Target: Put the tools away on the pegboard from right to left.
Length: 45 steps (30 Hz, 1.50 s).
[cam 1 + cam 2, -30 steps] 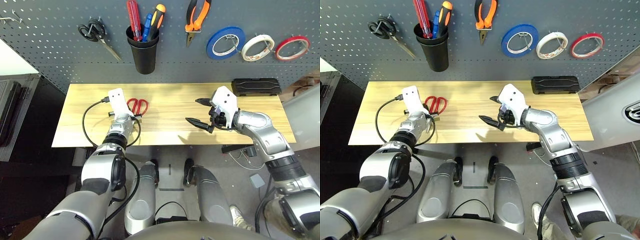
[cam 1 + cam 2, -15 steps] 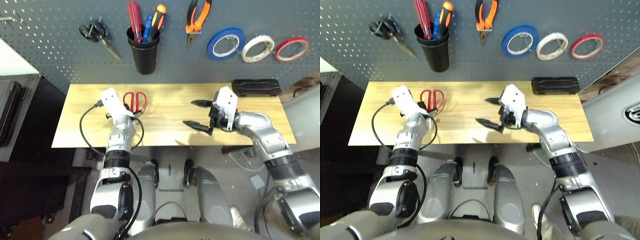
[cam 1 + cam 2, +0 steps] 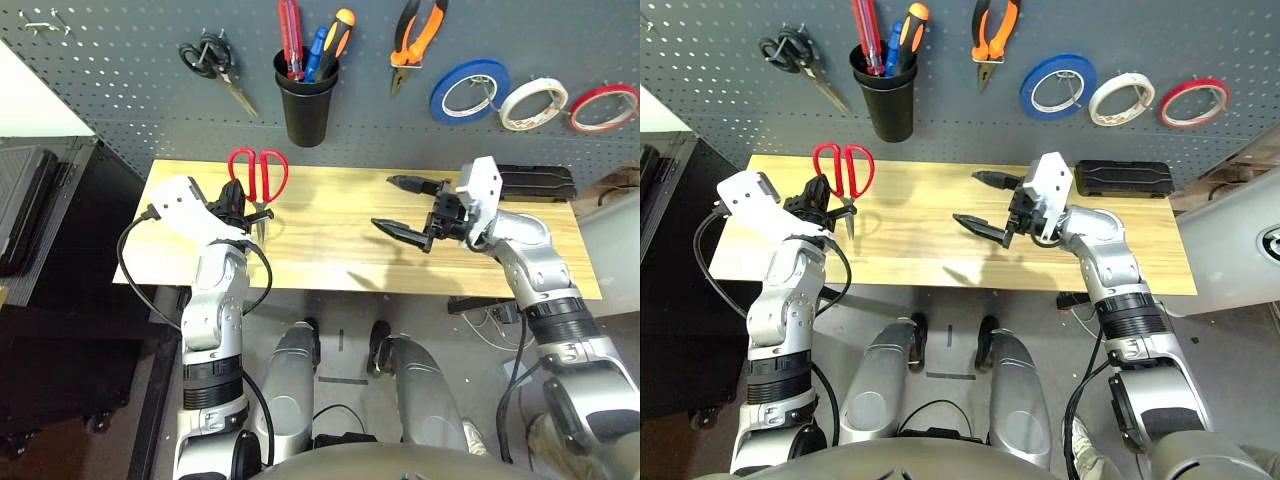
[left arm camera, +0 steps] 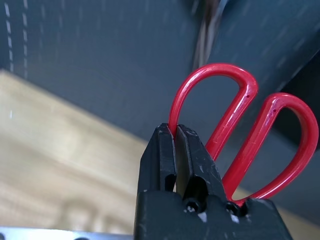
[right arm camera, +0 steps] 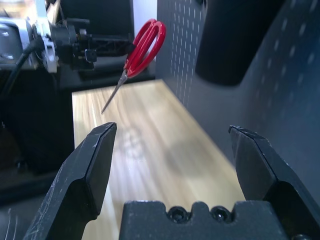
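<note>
My left gripper [image 3: 234, 203] is shut on one handle loop of the red-handled scissors [image 3: 257, 170] and holds them above the table's left end, loops up and blades down; the grip shows close up on the scissors [image 4: 216, 68] in the left wrist view. My right gripper [image 3: 385, 202] hangs open and empty over the middle right of the wooden table [image 3: 330, 245]. On the pegboard [image 3: 120, 90] hang the white tape roll [image 3: 527, 103] and the orange-and-black pliers [image 3: 415, 35]. The red-handled screwdriver [image 3: 290, 35] stands in the black cup [image 3: 305, 100].
Black-handled scissors [image 3: 215, 65] hang left of the cup. A blue tape roll [image 3: 470, 90] and a red tape roll [image 3: 603, 107] flank the white one. A black case [image 3: 535, 182] lies at the table's back right. A dark cabinet [image 3: 30, 200] stands to the left.
The left gripper has closed on the red scissors and lifted them off the table toward the pegboard. The right gripper stays open over the table. The camera view has shifted.
</note>
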Motion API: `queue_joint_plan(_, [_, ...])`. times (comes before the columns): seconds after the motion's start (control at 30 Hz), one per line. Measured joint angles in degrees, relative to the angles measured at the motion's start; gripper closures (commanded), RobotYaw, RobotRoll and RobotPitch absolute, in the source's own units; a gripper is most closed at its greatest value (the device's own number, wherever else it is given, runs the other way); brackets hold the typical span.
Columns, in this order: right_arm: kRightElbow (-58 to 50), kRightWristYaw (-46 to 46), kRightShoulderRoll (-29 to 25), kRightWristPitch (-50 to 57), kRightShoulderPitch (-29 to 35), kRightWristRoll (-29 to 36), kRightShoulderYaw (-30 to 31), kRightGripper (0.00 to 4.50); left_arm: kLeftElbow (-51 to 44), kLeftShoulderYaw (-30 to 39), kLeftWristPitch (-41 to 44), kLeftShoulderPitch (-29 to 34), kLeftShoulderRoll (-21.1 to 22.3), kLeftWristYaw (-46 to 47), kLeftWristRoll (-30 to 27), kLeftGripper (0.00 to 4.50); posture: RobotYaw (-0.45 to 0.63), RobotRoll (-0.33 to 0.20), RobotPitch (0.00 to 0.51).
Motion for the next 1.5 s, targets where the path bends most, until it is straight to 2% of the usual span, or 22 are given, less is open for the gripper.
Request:
queue_joint_plan(0.27, [-2.3,0.4,1.0,-0.9,0.0,4.4,-3.0,0.0,-2.6,1.3,0.8,-4.3,2.7,-1.6,-4.9,4.47,0.29,0.0,0.17])
queue_joint_plan(0.63, [-9.4,-2.9,0.5,2.4,0.3,6.7,-4.2,0.0,-1.1,4.3,4.1,-12.0,7.6,-1.7,-8.3,4.47,0.26,0.0,0.168])
queue_joint_plan(1.0, [-10.5,-6.7,0.1,4.7,0.1,6.7,-4.7,0.0,10.2,5.2,4.0,-19.1,10.6,-3.2,-8.7,4.47,0.25,0.0,0.175])
queue_joint_plan(1.23, [-10.1,-7.9,1.0,4.7,-1.1,6.3,-4.5,0.0,21.3,4.6,-0.9,-25.3,11.1,-5.0,-6.4,4.47,0.24,0.0,0.173])
queue_joint_plan(1.5, [-10.1,-8.5,1.6,4.3,-1.3,5.3,-4.4,0.0,26.7,5.9,-3.8,-26.9,12.8,-5.9,-6.0,4.47,0.23,0.0,0.177])
